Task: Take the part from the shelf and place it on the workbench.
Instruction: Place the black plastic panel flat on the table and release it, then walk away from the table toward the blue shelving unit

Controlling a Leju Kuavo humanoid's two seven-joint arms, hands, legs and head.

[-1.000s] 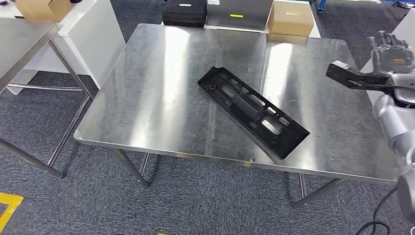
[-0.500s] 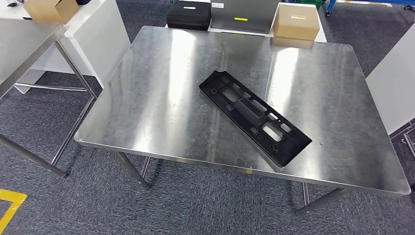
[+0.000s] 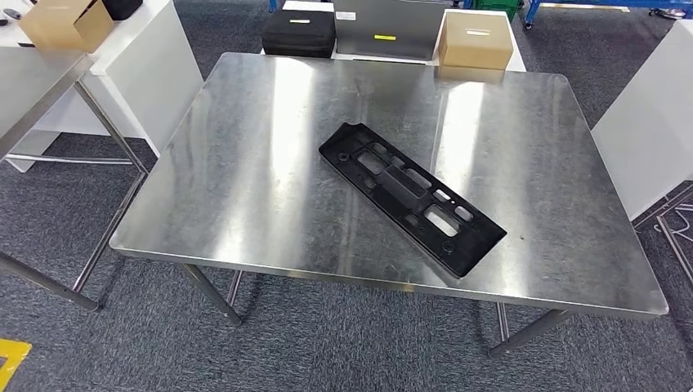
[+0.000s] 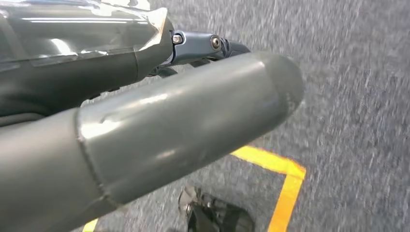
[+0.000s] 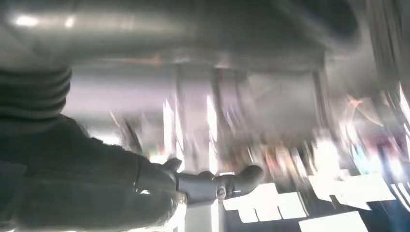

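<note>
Workbench (image 3: 245, 196): steel top, spans most of the head view; bare metal around the part on all sides.
Part (image 3: 411, 198): long black plastic panel lying flat on the workbench, just right of centre; long axis runs from 10 o'clock to 4 o'clock. Nothing touches it.
Cardboard box (image 3: 476, 38): on a white table beyond the far edge, 1 o'clock from the part. Black case (image 3: 298, 31) at 11 o'clock, well apart.
Change, part: same pose on the top as a second ago; the small offset in frame looks like camera motion, not part motion.
Change, right arm: a second ago it stood at the 3 o'clock edge of the head view empty, with a black camera mount on its wrist; half a second ago, and now, the arm is out of that view.
Right hand (image 5: 145, 186): wrist view badly blurred; cannot tell whether fingers are apart, together, or clamped on anything.
Left hand (image 4: 159, 130): hangs over carpet with a yellow floor line (image 4: 285, 179); thumb visible, finger state cannot be told.
Task reading: one part placed; whereabouts of the second piece unknown from these frames.
</note>
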